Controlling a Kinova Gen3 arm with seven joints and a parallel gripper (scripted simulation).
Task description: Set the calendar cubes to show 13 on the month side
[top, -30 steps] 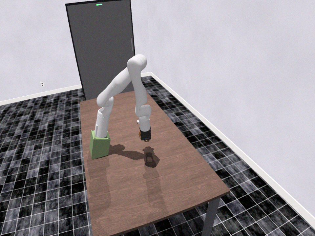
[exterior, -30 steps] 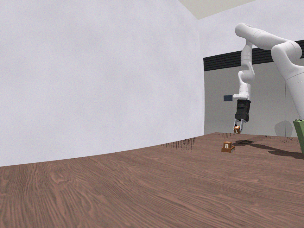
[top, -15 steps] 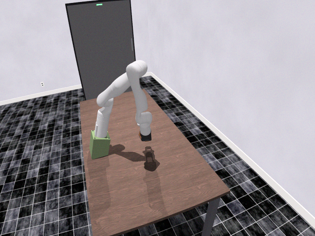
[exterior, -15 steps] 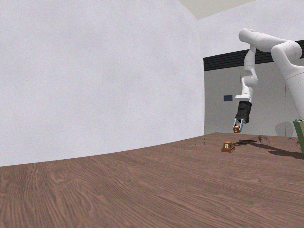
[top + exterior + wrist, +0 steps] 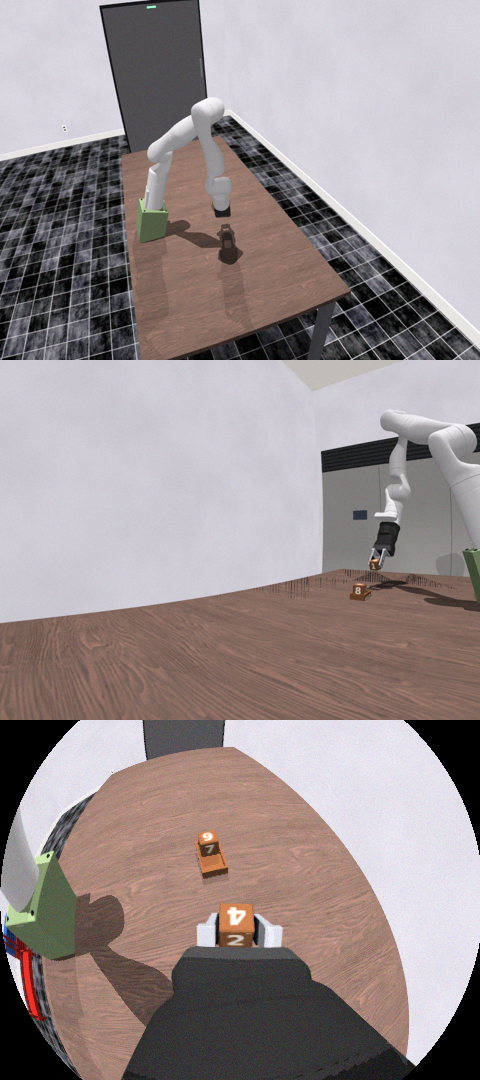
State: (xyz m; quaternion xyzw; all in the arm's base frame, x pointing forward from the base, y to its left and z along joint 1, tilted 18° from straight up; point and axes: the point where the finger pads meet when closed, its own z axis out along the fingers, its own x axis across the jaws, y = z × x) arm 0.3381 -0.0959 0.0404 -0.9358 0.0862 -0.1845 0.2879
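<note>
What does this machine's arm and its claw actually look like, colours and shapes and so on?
The arm is smooth, glossy white, built of rounded tube-like segments joined by bulbous joints, with no outside cables showing. It rises from a boxy light-green pedestal. Near the end a black, ribbed-looking cuff leads to the claw, which has two short pale grey fingers. No markings are legible.
</note>
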